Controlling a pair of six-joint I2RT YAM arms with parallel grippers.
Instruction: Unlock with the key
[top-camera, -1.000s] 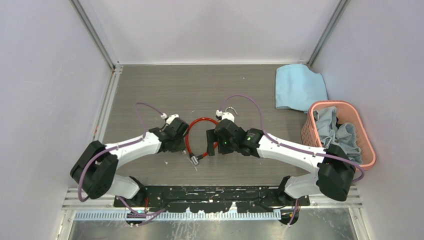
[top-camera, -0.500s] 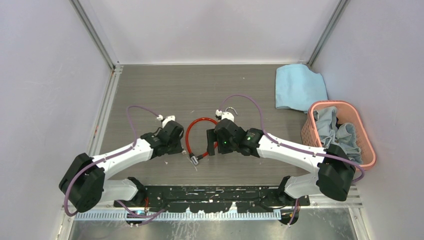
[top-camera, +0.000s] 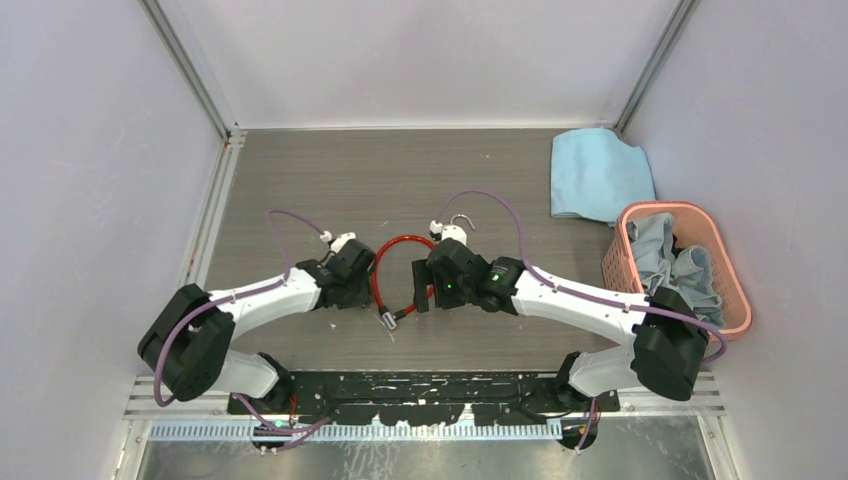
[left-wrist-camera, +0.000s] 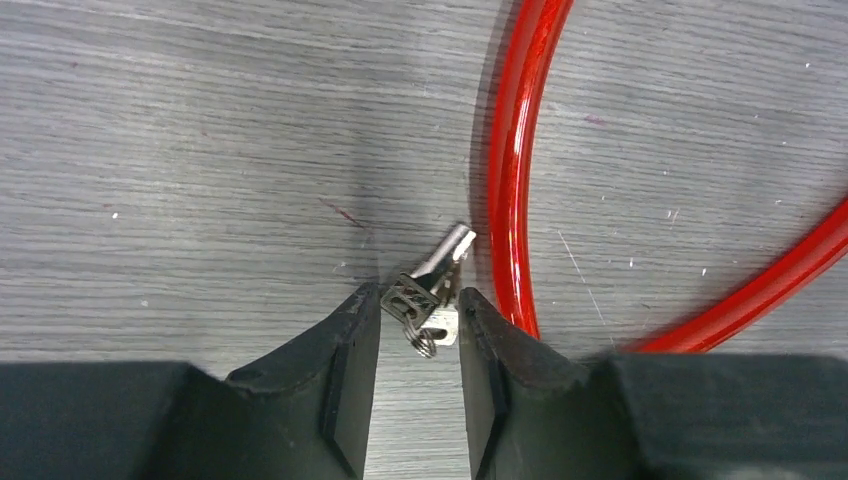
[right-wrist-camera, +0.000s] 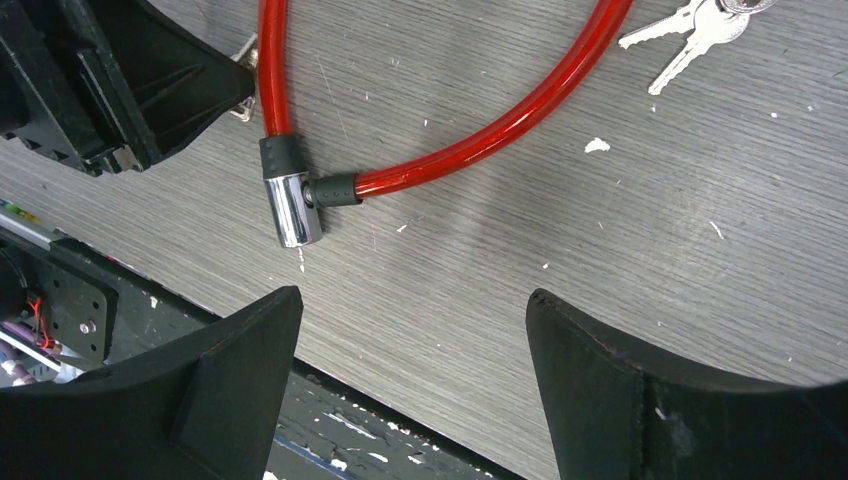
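As viewed from overhead, logged grey wood-grain table first, spanning whole floor of enclosure. Noted left arm and right arm, both white, reaching inward from near edge. Noted pink basket of cloths at right edge, blue cloth lying just beyond it. Found red cable lock curving on table between both wrists. Recorded right gripper held above table near cable, jaws spread wide, grasping nothing. Recorded left gripper low over table just left of cable, jaws parted narrowly, one black finger either side of small metal fitting. Could not resolve whether pads touch metal. Saw chrome end of cable lock lying toward arm bases. Located small metal fitting on table, just beside cable's left run, its pin angled toward cable. Spotted pair of keys at upper edge of right wrist view, across cable from chrome end.
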